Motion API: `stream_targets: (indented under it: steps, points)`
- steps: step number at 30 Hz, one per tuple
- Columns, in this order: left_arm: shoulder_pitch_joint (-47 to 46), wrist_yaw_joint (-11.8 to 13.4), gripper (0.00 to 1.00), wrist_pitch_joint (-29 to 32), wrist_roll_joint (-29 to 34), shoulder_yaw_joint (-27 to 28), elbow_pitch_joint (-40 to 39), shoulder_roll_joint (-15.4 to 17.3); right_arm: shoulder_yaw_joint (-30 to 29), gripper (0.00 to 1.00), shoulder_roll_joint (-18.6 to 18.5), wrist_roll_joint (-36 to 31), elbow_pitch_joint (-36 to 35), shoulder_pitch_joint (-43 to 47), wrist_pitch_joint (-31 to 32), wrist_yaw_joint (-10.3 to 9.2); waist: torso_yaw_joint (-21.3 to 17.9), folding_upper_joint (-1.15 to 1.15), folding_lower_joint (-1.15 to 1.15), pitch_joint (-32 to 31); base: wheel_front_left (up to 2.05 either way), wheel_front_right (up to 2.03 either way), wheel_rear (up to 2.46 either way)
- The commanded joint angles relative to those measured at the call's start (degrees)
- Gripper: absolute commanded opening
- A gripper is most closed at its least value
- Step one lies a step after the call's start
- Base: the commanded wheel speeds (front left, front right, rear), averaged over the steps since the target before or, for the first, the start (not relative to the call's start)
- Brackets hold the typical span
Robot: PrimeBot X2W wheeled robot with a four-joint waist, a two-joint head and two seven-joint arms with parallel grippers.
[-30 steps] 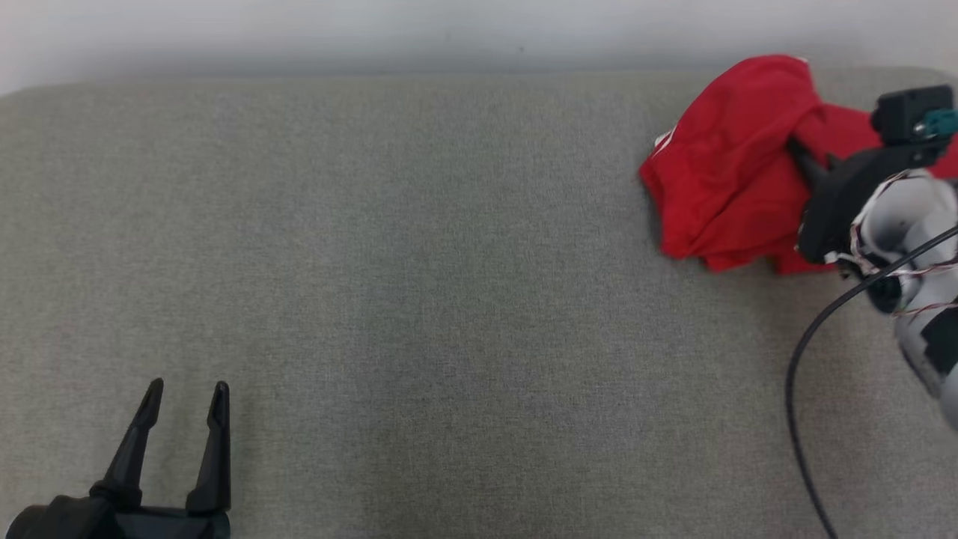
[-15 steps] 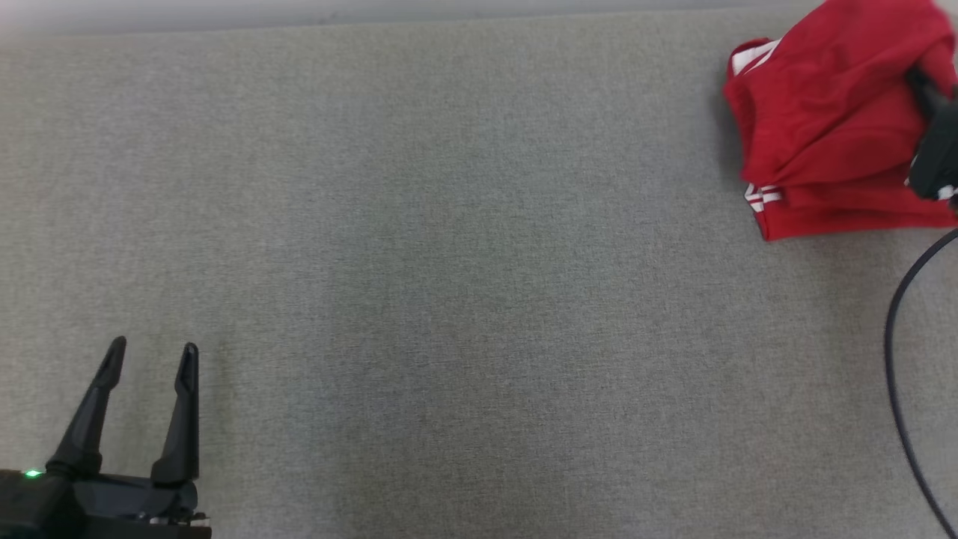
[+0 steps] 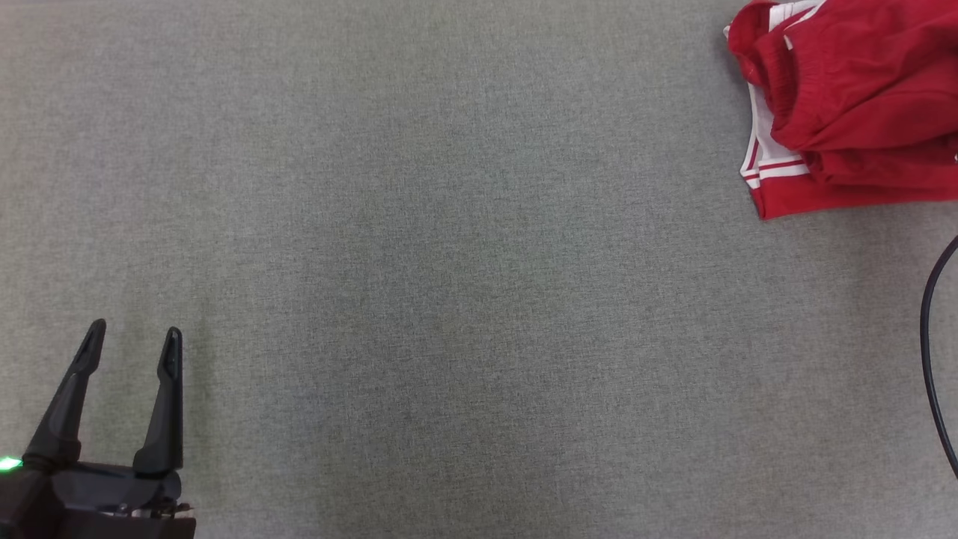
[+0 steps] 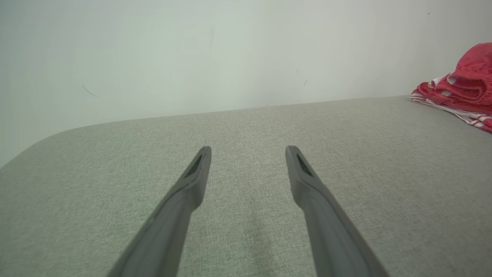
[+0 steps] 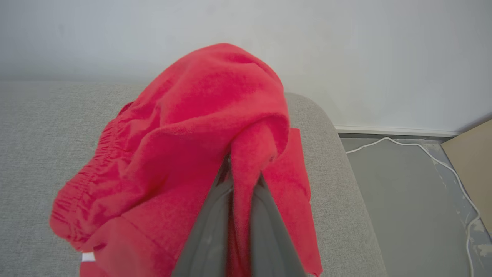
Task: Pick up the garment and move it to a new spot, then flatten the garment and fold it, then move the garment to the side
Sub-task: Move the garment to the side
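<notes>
So, first step, the move: right gripper [image 5: 243, 173] fingers [image 5: 269, 238] clenched on fold of red shorts [image 3: 861, 97], bunched at far right end of grey fabric worktop [image 3: 449, 262]. Left gripper [image 3: 135, 333] idle, fingers spread, nothing between. Next imo: open right gripper, let shorts go at far right end.

Bare indoor room, grey upholstered surface [image 3: 449, 299], white wall [image 4: 192, 57], loose floor cable [image 5: 384, 138]

Grey fabric cushion [image 3: 449, 262], pale wall [image 4: 192, 57], grey floor [image 5: 403, 200], white cable [image 5: 399, 141]
</notes>
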Motion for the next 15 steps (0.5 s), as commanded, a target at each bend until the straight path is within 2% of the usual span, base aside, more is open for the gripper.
stream_targets:
  steps: [1, 4, 5, 6, 7, 15]
  points:
    - [-0.62, 0.24, 1.0, 0.07, 0.21, 0.07, -0.26, 0.45, 0.5, 0.0, -0.36, -0.07, 0.51, -0.93, -0.37, -0.05, 0.07, -0.01, 0.0, 0.39, 0.0, 0.0, 0.0]
    - [-0.97, 0.39, 1.0, 0.15, 0.07, -0.15, -0.59, 0.81, 1.98, 0.0, -0.33, -1.86, 3.39, -2.3, -2.55, -0.05, 0.75, -0.01, 0.0, 1.39, 0.0, 0.0, 0.0]
    - [-0.96, 0.47, 1.0, 0.1, 0.06, -0.15, -0.56, 0.86, 2.29, 0.22, -0.4, -2.52, 3.84, -2.65, -3.16, -0.05, 0.82, -0.01, 0.0, 1.45, 0.0, 0.0, 0.0]
    - [-0.96, 0.56, 1.0, 0.03, 0.03, -0.13, -0.55, 0.89, 2.59, 0.64, -0.46, -3.18, 4.35, -3.06, -3.84, -0.05, 0.9, -0.01, 0.0, 1.52, 0.0, 0.0, 0.0]
    - [-0.95, 0.68, 1.0, -0.04, 0.0, -0.1, -0.47, 0.9, 2.88, 1.0, -0.25, -3.35, 4.86, -3.13, -3.98, -0.05, 0.96, -0.01, 0.0, 1.51, 0.0, 0.0, 0.0]
    - [-0.26, 1.33, 1.0, -1.1, -0.68, -0.15, 1.3, 0.16, 3.78, 1.0, 1.8, -6.16, 9.17, -4.65, -8.12, -0.05, 0.89, -0.01, 0.0, -0.93, 0.0, 0.0, 0.0]
